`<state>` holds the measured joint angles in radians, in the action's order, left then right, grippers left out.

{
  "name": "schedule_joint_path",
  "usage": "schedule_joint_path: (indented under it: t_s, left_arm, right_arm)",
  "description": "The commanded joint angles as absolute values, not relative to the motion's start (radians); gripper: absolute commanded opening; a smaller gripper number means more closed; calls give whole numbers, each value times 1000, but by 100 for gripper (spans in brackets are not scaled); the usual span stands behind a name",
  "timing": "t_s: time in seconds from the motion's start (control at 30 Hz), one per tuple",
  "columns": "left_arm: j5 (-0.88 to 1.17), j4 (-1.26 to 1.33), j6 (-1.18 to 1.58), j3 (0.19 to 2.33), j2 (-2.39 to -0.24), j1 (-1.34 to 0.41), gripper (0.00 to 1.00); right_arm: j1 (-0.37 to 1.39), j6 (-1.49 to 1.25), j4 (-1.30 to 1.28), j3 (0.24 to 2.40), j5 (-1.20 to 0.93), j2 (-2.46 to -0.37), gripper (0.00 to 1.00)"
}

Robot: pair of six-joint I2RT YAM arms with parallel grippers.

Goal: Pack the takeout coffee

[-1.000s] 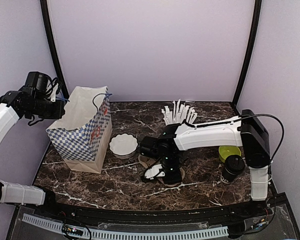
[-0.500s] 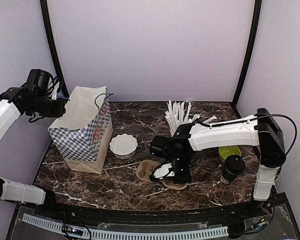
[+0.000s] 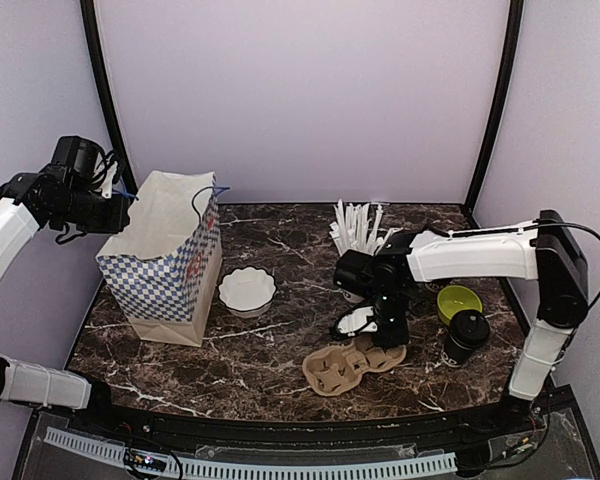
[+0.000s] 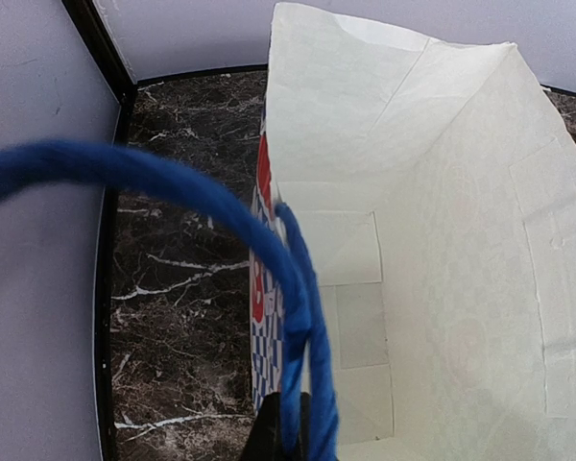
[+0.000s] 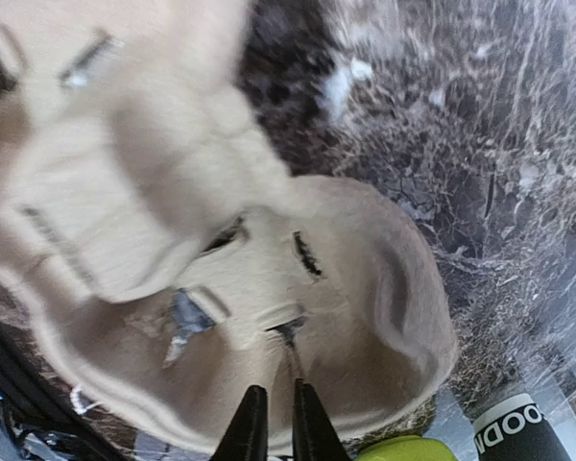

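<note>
L gripper [image 4: 286, 440], up at the far left, is clamped tight on the blue cord handle [image 4: 173, 187] of the blue-and-white checked paper bag [image 3: 165, 265]. Bag stands open-mouthed on the dark marble table [image 3: 250, 365], white inside.

Just right of the bag: a white scalloped bowl [image 3: 247, 289]. Further right and nearer the front edge lies a tan pulp cup carrier [image 3: 345, 368]. R gripper [image 5: 278, 427] is down over its right end, fingertips a sliver apart. Can't tell if they pinch the pulp.

Behind that, a white paper cup of straws [image 3: 360, 228]. Well right of the bag sits a lime-green bowl [image 3: 460, 300]. One black lidded paper coffee cup [image 3: 467, 335] stands upright just in front of the bowl, outside the bag.
</note>
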<state>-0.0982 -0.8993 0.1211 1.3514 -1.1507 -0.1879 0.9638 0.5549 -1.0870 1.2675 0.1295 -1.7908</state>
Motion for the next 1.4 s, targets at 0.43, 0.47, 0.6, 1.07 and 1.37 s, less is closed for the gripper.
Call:
schedule_joint_path:
  t_s: [0.43,0.47,0.6,1.07,1.37]
  left_arm:
    - [-132,-910,106,1355,-1145,-183,0]
    - [-132,-909,106,1354,-1144,-183,0]
    - [-131,-905,106,1349,-1144,-183,0]
    - [-114,-897,107,1341,-1147,-183,0]
    - [-116,-894,103,1332,-1143,-183,0]
  right_arm:
    - [966,731,-1068,1391,-401,-1613,67]
    - [968,759,-1060,1375,-375,-1616,58]
    - [974,878,-920,1228,-290,-1548,50]
    - [1023,930,-837,1188,-152,-1649,43]
    - [1025,917,-801,1188,-97,-1715,41]
